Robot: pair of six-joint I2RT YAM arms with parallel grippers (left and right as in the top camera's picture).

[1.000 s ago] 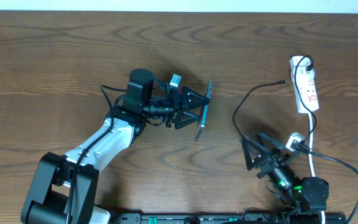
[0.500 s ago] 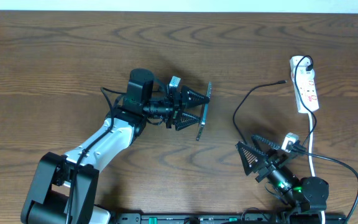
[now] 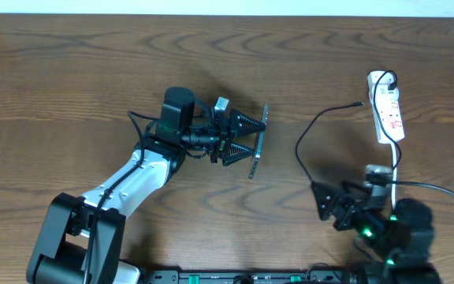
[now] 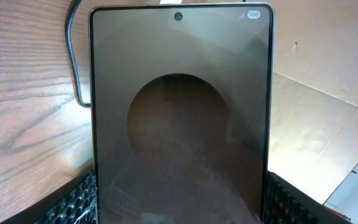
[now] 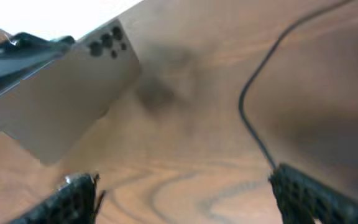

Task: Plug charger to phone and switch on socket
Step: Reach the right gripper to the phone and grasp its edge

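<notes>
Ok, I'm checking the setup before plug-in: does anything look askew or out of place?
The phone is not flat on the table: the left gripper holds it on edge, mid-table. The charger lies unplugged from it, its tip near the socket. Nothing looks damaged.

Brown wood-grain table (image 3: 69, 71), white socket (image 3: 388, 114) with red markings, black charger (image 3: 299, 144), phone (image 4: 179, 124) with dark brownish screen
</notes>
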